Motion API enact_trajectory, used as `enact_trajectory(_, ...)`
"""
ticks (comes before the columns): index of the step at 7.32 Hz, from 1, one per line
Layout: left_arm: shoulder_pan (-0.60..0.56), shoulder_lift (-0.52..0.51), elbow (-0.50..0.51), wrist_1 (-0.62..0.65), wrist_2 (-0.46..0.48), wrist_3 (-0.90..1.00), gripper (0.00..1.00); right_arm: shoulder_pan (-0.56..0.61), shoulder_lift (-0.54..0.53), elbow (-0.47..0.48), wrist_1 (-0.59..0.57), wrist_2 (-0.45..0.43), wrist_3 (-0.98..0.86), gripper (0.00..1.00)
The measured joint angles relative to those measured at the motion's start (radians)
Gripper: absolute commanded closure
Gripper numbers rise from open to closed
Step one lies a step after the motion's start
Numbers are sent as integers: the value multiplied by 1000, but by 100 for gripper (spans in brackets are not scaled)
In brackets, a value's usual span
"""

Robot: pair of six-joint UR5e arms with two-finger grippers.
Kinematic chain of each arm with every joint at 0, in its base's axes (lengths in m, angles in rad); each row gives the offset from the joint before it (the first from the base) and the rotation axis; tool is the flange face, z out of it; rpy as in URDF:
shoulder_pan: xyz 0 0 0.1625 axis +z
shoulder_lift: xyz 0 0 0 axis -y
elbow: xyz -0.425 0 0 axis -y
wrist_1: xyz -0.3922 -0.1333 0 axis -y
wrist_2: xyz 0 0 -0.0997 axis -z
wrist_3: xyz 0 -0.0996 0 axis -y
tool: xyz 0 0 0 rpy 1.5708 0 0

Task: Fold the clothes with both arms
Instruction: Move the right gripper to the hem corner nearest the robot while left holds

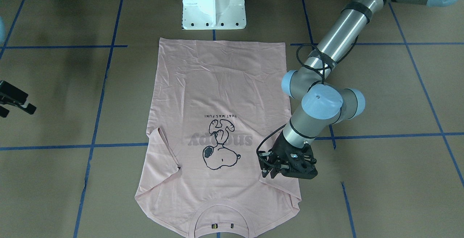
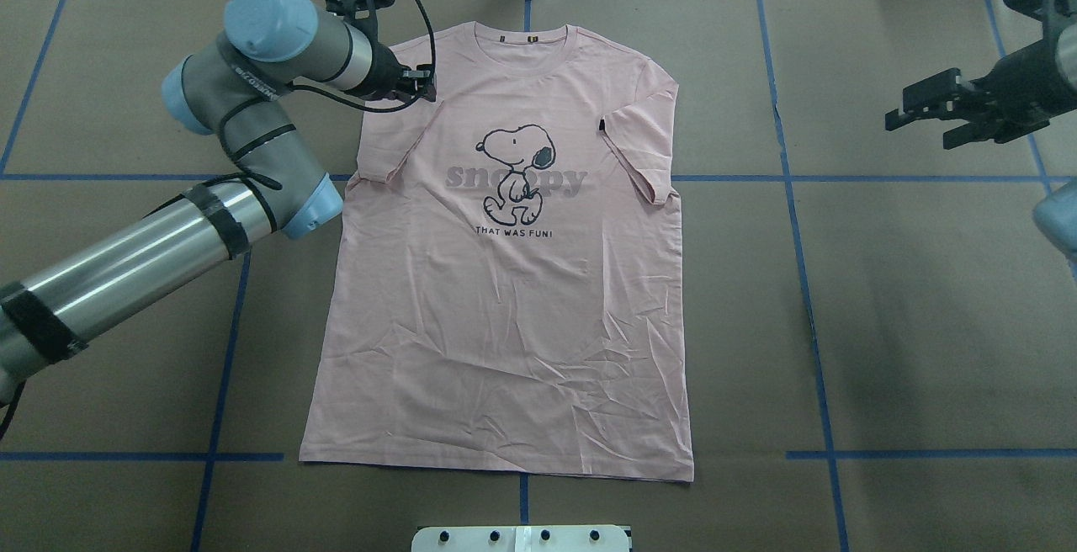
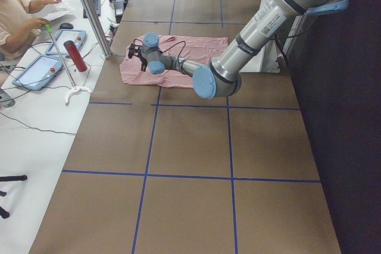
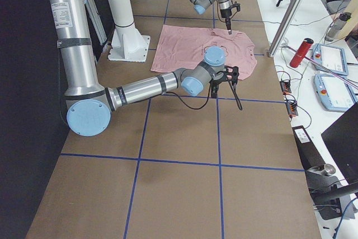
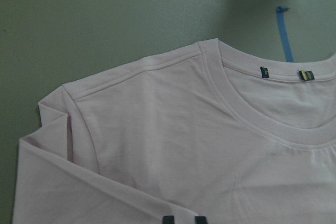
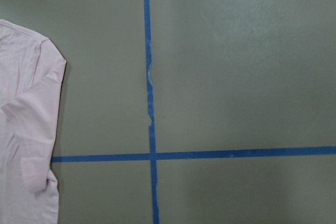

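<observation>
The pale pink T-shirt [image 2: 505, 308] lies flat and face up on the brown table, collar toward the far edge, with both sleeves folded in over the chest. Its Snoopy drawing [image 2: 515, 173] is uncovered. My left gripper [image 2: 425, 87] hangs over the shirt's shoulder on my left, beside the folded sleeve [image 2: 379, 156]. In the left wrist view only its two fingertips [image 5: 168, 219] show, with a strip of pink cloth [image 5: 184, 145] between them and nothing gripped. My right gripper [image 2: 913, 119] stands open well off the shirt at the right. Its wrist view shows the other folded sleeve [image 6: 26, 129].
The white pedestal base [image 1: 214, 5] stands just behind the shirt's hem. Blue tape lines [image 2: 791, 177] cross the table. A side table beyond the collar end holds a red cylinder [image 3: 75, 56] and tablets, and a person [image 3: 15, 16] sits there.
</observation>
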State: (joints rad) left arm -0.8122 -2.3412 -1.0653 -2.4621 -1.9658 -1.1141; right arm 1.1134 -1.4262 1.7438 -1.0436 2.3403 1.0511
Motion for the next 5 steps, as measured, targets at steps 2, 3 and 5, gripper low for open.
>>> enact_trajectory(2,4,139,-220,23,-93,-38,26,-229,-3,118,1,-174,330,0)
enact_trajectory(3,6,214,-317,32,-121,-54,26,-347,-8,170,-1,-264,479,3)
enact_trajectory(5,4,304,-434,77,-182,-71,23,-624,-73,288,-9,-524,691,8)
